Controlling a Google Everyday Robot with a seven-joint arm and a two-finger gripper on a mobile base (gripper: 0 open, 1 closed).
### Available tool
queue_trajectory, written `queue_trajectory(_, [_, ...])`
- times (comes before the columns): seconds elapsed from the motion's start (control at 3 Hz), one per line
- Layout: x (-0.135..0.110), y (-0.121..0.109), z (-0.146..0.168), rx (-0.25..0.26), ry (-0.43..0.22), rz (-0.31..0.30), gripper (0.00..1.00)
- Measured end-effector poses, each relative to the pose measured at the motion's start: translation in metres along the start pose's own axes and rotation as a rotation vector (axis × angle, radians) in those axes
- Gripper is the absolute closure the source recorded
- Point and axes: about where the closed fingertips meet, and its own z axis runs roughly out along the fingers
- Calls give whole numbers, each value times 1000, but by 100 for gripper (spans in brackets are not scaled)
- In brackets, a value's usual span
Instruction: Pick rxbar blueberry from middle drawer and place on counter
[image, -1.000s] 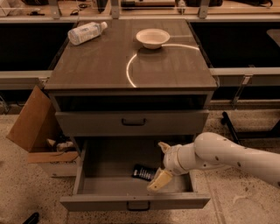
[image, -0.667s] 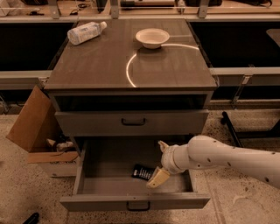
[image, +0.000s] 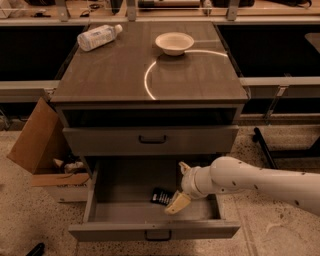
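Open middle drawer (image: 120, 195) holds rxbar blueberry (image: 160, 196), partly hidden by the gripper (image: 175, 189); jaws spread beside it.

Up above me a clear plastic bottle (image: 98, 37) lies on its side at the back left, well apart from a pale upright bowl (image: 174, 43) to its right, and behind both runs a pale shelf strip (image: 165, 21) with metal posts. The taller-fronted grey drawer (image: 100, 142) is shut, its dark handle (image: 152, 139) centred. On the speckled floor (image: 35, 220) to the left leans an open cardboard box (image: 37, 142) with small odds inside, and my gripper (image: 180, 186), fingers spread, hangs low to its right.
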Motion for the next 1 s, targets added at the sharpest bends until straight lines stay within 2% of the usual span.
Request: queue_trajectory(1.0, [18, -24, 61, 25, -27, -5, 0])
